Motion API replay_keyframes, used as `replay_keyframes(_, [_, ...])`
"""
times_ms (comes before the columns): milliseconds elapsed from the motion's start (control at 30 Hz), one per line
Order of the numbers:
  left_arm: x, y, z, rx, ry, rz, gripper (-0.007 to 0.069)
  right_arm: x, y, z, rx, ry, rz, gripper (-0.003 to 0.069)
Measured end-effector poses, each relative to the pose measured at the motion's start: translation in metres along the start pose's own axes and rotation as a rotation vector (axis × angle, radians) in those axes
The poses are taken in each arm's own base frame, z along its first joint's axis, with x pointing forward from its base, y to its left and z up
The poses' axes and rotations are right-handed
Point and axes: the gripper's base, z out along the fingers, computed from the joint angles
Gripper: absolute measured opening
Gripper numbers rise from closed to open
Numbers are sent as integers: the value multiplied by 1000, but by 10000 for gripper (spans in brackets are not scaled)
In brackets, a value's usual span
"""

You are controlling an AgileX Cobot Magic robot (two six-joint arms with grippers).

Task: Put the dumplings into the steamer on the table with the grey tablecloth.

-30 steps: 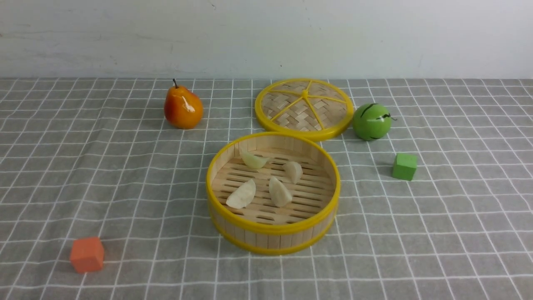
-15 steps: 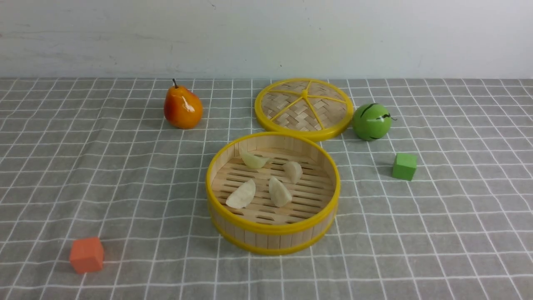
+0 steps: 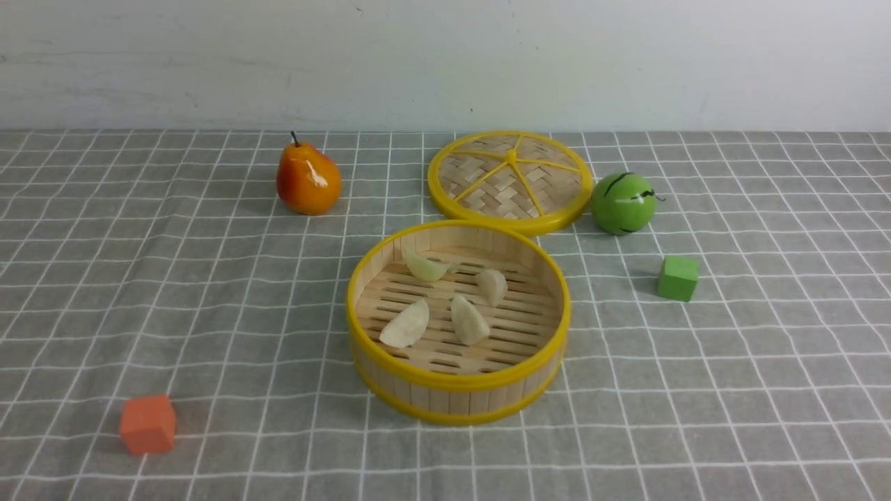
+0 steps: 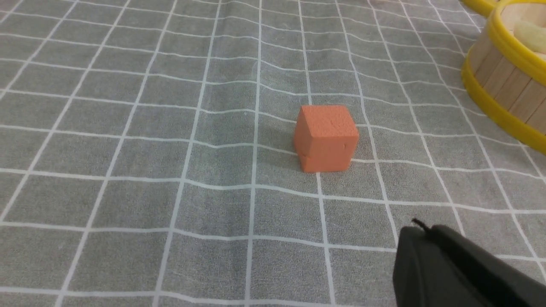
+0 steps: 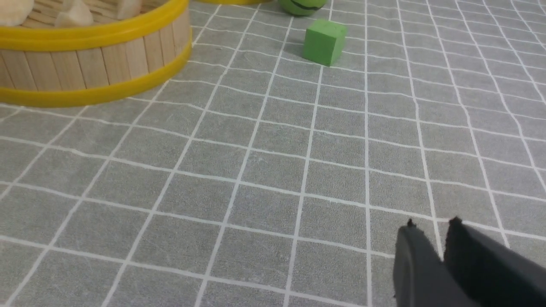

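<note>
The steamer (image 3: 456, 390), a round bamboo basket with yellow rims, stands mid-table on the grey tablecloth (image 3: 209, 313). Several cream-white dumplings lie on its slatted floor: one at the front left (image 3: 406, 325), one beside it (image 3: 470, 321), and a greenish one at the back (image 3: 426, 266). No arm shows in the front view. In the left wrist view my left gripper (image 4: 420, 228) is shut and empty, low over the cloth, with the steamer's wall (image 4: 499, 81) off to one side. In the right wrist view my right gripper (image 5: 431, 222) stands slightly open and empty, well away from the steamer (image 5: 98, 55).
A woven lid (image 3: 510, 179) lies behind the steamer, between a pear (image 3: 308, 179) and a green ball (image 3: 622, 202). A green cube (image 3: 678, 277) sits at the right. An orange cube (image 3: 147, 424) sits at the front left, just ahead of the left gripper.
The whole front picture has shifted a touch to the right. Nothing on the table has moved relative to anything else, and the dumplings lie as before.
</note>
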Motion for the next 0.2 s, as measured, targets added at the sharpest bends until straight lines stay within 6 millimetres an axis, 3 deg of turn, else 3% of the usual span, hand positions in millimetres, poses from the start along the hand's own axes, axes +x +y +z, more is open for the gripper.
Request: replay_keyframes(200, [0,0,0,0,0,0,4,0,0,0,0,0,0,114])
